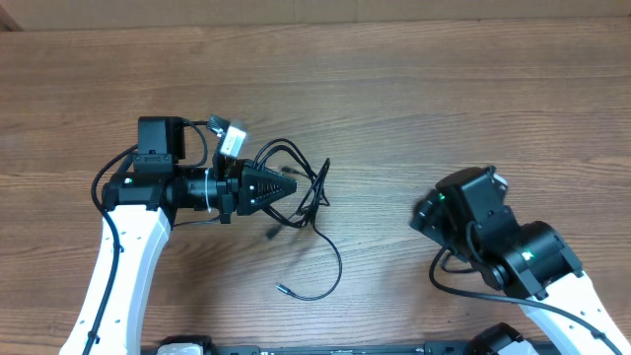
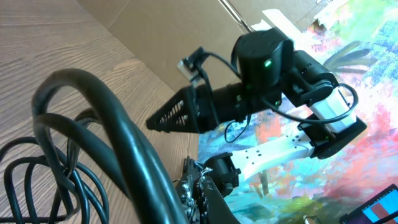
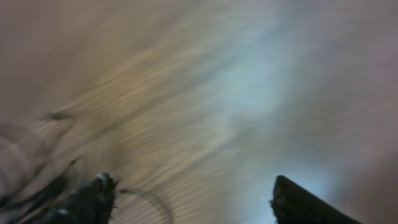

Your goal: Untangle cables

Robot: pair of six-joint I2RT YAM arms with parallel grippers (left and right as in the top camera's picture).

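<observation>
The cables (image 1: 308,193) are thin black cords bunched at the table's middle. One strand loops down (image 1: 335,264) to a small plug end (image 1: 281,289). My left gripper (image 1: 294,187) points right into the bunch, and its fingers look shut with a strand between them. In the left wrist view a cable (image 2: 93,106) arches close across the lens over the fingertips (image 2: 198,186), with more loops (image 2: 37,171) at the lower left. My right gripper (image 1: 426,210) is apart from the bunch, to its right. The blurred right wrist view shows its fingers (image 3: 189,199) wide apart, well above the wood.
The wooden table (image 1: 444,89) runs out on all sides of the arms. A cardboard wall (image 1: 296,10) stands along the far edge. The left wrist view shows the right arm (image 2: 267,68) across the table, before a colourful backdrop (image 2: 373,93).
</observation>
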